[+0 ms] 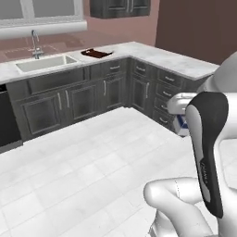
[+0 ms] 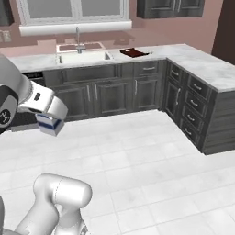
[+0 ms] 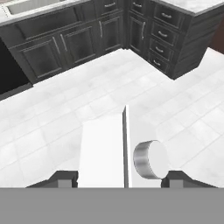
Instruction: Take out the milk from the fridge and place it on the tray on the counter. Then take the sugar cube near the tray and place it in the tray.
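- while the arm is raised over the white tiled floor (image 2: 151, 165), the gripper (image 3: 120, 179) has its 2 fingertips (image 3: 61, 178) pressed against either side of the milk (image 3: 118, 151), so it is clamped on the carton.
- in the hand view the milk sits at 6 o'clock, gabled top and round cap facing the camera.
- in the right base view the milk (image 2: 49, 124) hangs under the white hand at 9 o'clock, its blue band showing, well above the floor.
- in the left base view a sliver of the carton (image 1: 183, 126) peeks out at 3 o'clock behind the arm's dark link.
- the tray (image 2: 133, 53) lies on the counter (image 2: 193, 59) at 12 o'clock in the right base view, just right of the sink (image 2: 85, 57).
- in the left base view the tray (image 1: 96, 53) is at 11 o'clock, well apart from the milk.
- i cannot make out a sugar cube; too small to tell.
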